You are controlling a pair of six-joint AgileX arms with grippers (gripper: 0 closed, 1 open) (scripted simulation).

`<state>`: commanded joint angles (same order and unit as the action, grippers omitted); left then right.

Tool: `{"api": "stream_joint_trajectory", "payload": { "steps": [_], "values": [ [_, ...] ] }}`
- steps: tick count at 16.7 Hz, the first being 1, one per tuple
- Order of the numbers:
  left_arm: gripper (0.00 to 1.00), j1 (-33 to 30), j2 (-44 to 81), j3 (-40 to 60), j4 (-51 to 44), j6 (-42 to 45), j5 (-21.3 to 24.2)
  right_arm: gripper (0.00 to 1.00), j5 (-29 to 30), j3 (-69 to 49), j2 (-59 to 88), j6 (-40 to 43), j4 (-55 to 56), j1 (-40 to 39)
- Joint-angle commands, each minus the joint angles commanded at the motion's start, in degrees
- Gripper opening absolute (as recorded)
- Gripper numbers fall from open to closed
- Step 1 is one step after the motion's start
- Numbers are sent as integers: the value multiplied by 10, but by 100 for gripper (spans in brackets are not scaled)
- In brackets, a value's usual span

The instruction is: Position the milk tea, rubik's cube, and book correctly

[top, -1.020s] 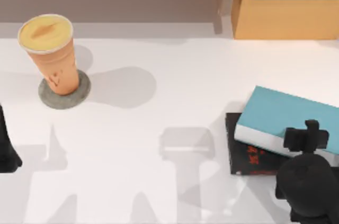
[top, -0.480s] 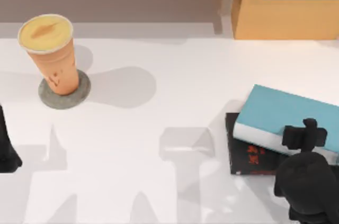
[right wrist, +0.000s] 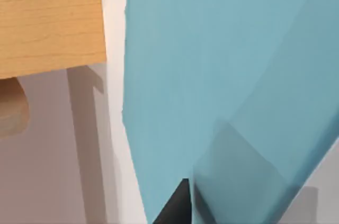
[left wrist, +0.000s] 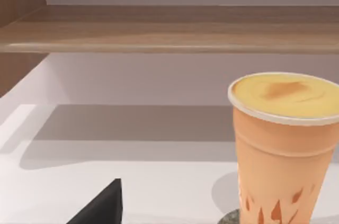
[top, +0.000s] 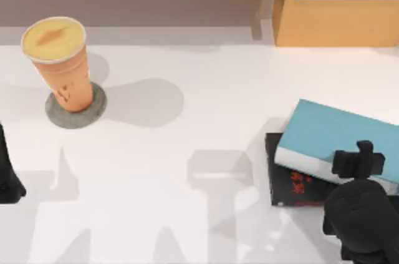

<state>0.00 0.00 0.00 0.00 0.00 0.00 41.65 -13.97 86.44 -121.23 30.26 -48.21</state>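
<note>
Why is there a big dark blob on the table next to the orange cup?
In the top view, that blob is the shadow of the tall orange-tan milk tea cup, falling to its right on the white table; fainter grey arm shadows lie lower down. In the left wrist view, a wide soft shadow lies on the table behind the cup.

Matt teal book [top: 340, 134], wood-grain cabinet [top: 336, 5]

i see bright, even light; the tall orange-tan milk tea cup [top: 60, 64] casts a soft shadow rightward on the glossy white table [top: 206, 108]
</note>
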Motion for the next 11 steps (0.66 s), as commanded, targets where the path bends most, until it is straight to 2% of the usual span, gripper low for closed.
{"api": "stream_joint_trajectory", "payload": {
  "steps": [5, 11],
  "values": [
    [100, 0, 0, 0, 0, 0, 0, 98, 0, 0, 0, 0, 0, 0],
    [100, 0, 0, 0, 0, 0, 0, 100, 0, 0, 0, 0, 0, 0]
  ]
}}
